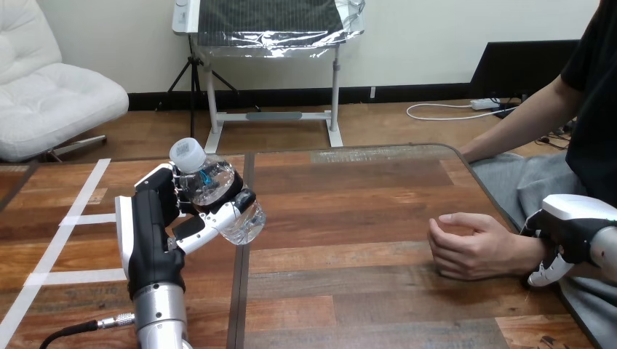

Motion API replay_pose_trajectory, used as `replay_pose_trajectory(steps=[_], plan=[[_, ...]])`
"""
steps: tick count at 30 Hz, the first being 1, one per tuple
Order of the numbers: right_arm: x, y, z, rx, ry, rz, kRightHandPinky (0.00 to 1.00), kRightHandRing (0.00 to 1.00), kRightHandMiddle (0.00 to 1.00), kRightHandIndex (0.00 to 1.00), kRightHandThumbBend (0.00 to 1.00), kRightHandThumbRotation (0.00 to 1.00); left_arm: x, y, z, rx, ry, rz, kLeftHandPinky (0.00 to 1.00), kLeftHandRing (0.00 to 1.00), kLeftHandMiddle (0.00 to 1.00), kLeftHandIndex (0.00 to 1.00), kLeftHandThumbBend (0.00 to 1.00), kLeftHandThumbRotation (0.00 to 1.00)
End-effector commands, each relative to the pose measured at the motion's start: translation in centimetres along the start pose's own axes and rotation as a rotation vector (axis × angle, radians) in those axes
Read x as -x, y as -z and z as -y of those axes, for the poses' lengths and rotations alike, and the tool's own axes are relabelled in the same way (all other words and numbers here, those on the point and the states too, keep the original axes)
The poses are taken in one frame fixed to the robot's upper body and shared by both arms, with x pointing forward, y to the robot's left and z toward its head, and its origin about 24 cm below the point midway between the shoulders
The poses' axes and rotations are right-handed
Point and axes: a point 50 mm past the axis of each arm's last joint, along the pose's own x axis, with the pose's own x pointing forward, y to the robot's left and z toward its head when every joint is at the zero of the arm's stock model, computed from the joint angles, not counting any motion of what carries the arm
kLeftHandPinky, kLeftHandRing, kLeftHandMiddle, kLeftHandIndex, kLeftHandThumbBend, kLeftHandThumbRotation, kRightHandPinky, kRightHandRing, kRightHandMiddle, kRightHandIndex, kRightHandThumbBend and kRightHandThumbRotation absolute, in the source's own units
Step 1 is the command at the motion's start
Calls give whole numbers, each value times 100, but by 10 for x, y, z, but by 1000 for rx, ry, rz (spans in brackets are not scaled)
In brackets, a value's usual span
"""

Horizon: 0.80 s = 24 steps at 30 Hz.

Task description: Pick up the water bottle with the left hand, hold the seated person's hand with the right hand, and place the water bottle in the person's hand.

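My left hand [150, 231] is clenched round the water bottle [211, 183], held tilted above the bench [349, 211]. My right hand [575, 220] sits by the wrist of the person's hand [469, 247]; I cannot tell whether it grips. I'd confirm that hold first, then carry the bottle across slowly.

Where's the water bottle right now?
Head view, left side: the water bottle is held tilted in the left hand, well apart from the person's hand at right.

Wooden table [364, 291], white tape strips [73, 277] across its left part
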Motion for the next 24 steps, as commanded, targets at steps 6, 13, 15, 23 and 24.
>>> replay_pose_trajectory(steps=[6,13,15,23,24], plan=[[-8,-33,-41,-29,-90,111,48,54,62,66,70,0,-16,-29,-1,7,-12,145,38,42,46,47,72,0],[-8,-35,-43,-41,-72,111,37,47,58,63,68,0,-17,-29,-1,3,-13,152,38,42,46,47,72,0],[-8,-36,-43,-53,-59,115,33,44,55,61,67,0,-17,-29,-1,-6,-14,150,38,41,46,47,72,0],[-9,-37,-44,-79,-42,124,28,38,49,56,66,0,-17,-28,-1,13,-15,140,38,42,46,47,72,0],[-9,-37,-44,-87,-41,125,29,38,49,55,66,0,-17,-28,-1,15,-15,139,38,42,46,47,72,0]])
